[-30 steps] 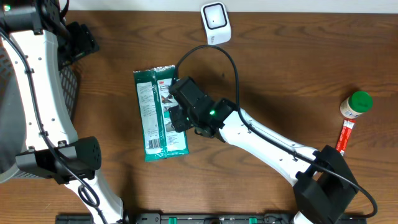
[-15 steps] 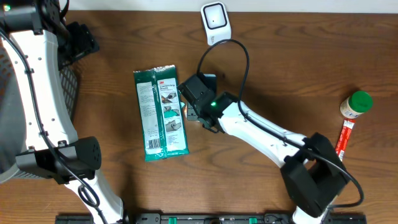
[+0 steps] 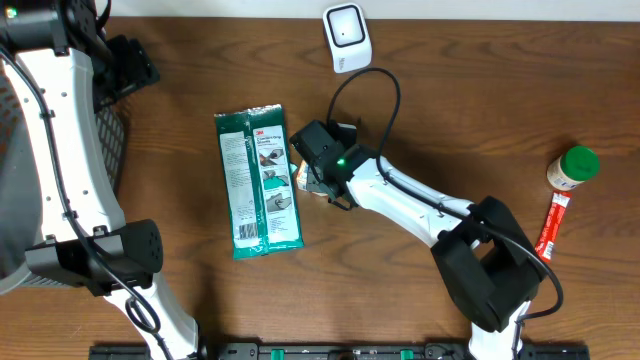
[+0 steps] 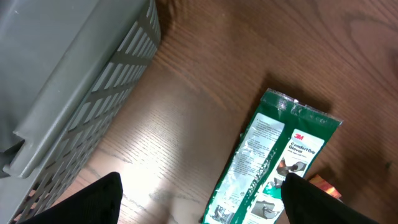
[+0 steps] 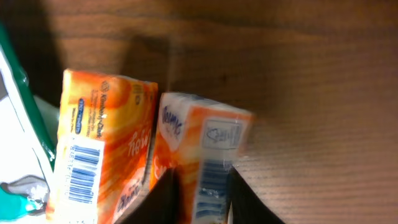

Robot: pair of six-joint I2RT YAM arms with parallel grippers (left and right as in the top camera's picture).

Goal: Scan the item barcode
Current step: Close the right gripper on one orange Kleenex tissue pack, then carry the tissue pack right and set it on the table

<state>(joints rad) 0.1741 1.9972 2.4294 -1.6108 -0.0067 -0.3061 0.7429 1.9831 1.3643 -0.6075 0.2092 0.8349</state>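
Note:
Two small orange packs stand side by side on the table in the right wrist view. My right gripper (image 5: 202, 205) is shut on the right-hand orange pack (image 5: 205, 149), one dark finger pressed against each side; its barcode faces the camera, blurred. The other orange pack (image 5: 106, 143) shows a sharp barcode and is free. From overhead, the right gripper (image 3: 312, 180) sits at the right edge of a green 3M packet (image 3: 258, 185). The white scanner (image 3: 347, 37) stands at the back. My left gripper (image 4: 199, 211) hangs open above the table, left of the green packet (image 4: 267, 162).
A grey slatted basket (image 3: 105, 140) fills the left side, also close by as the basket (image 4: 62, 74) in the left wrist view. A green-capped bottle (image 3: 573, 167) and a red tube (image 3: 552, 225) lie at the far right.
My right gripper slid off the green packet to its right edge, and its jaws closed in on the orange pack. The left arm stayed still.

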